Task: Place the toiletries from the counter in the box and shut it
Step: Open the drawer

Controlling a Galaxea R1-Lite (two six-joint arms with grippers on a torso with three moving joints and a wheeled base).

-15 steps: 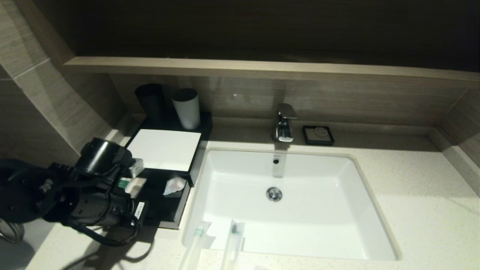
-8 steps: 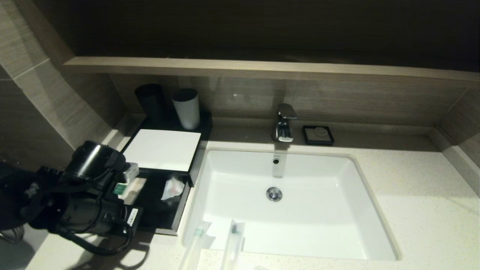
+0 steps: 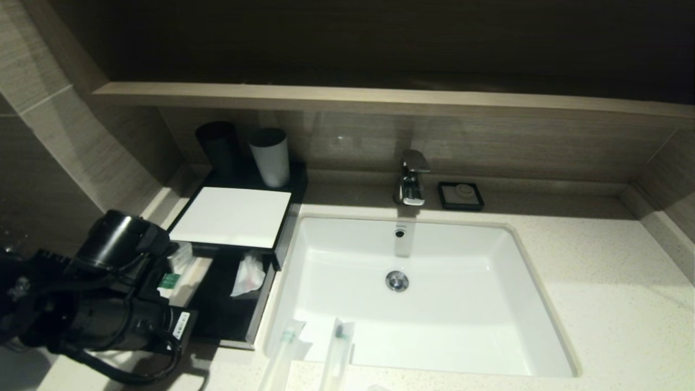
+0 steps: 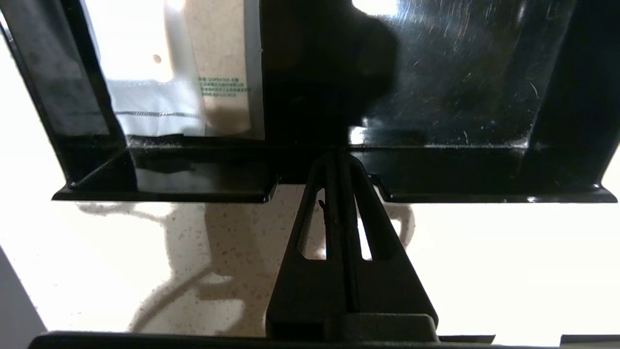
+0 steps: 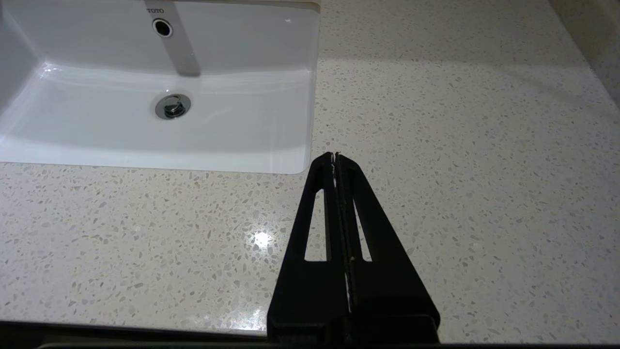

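Two toiletries are lying on the counter at the basin's near rim. The left gripper, fingers pressed together, empty, is hooking the box drawer's notch; pull straight, level.

The right gripper, likewise closed and empty, is parked above the counter.

Bathroom, basin, tap, stone counter

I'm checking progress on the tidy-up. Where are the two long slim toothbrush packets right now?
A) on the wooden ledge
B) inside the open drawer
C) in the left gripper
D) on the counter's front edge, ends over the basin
D: both toothbrush packets lie on the counter at the basin front rim, ends overhanging.
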